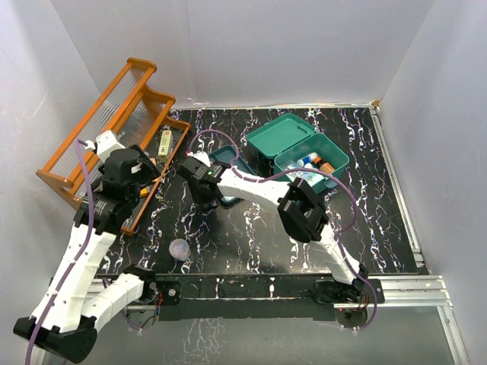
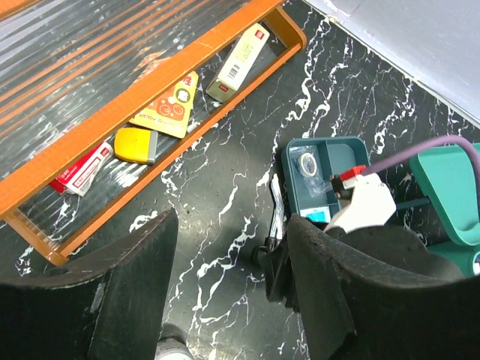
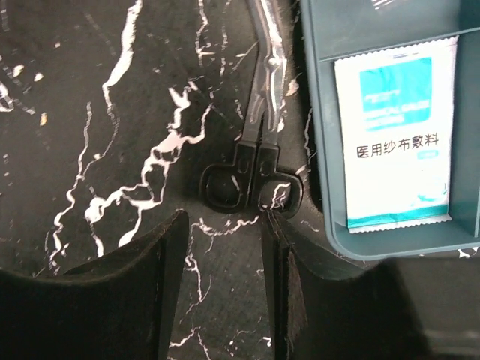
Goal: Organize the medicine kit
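Observation:
The teal medicine kit (image 1: 339, 163) stands open at the back right, its lid (image 1: 278, 135) laid flat, with small bottles inside. Its divided insert tray (image 1: 227, 157) (image 3: 315, 112) lies on the table to the left and holds a white-and-teal gauze packet (image 3: 396, 135). Black-handled scissors (image 3: 251, 178) with bare metal blades lie beside the tray's left wall. My right gripper (image 1: 205, 198) (image 3: 223, 247) is open just short of the handles, its right finger at the right handle loop. My left gripper (image 1: 144, 182) (image 2: 232, 225) hangs open and empty over bare table near the rack.
An orange wooden rack (image 1: 106, 137) leans at the back left. Its lower shelf holds a yellow packet (image 2: 169, 109), a white box (image 2: 238, 64), a small yellow item (image 2: 135, 144) and a red-and-white tube (image 2: 81, 171). A small clear cup (image 1: 179, 249) stands near the front edge.

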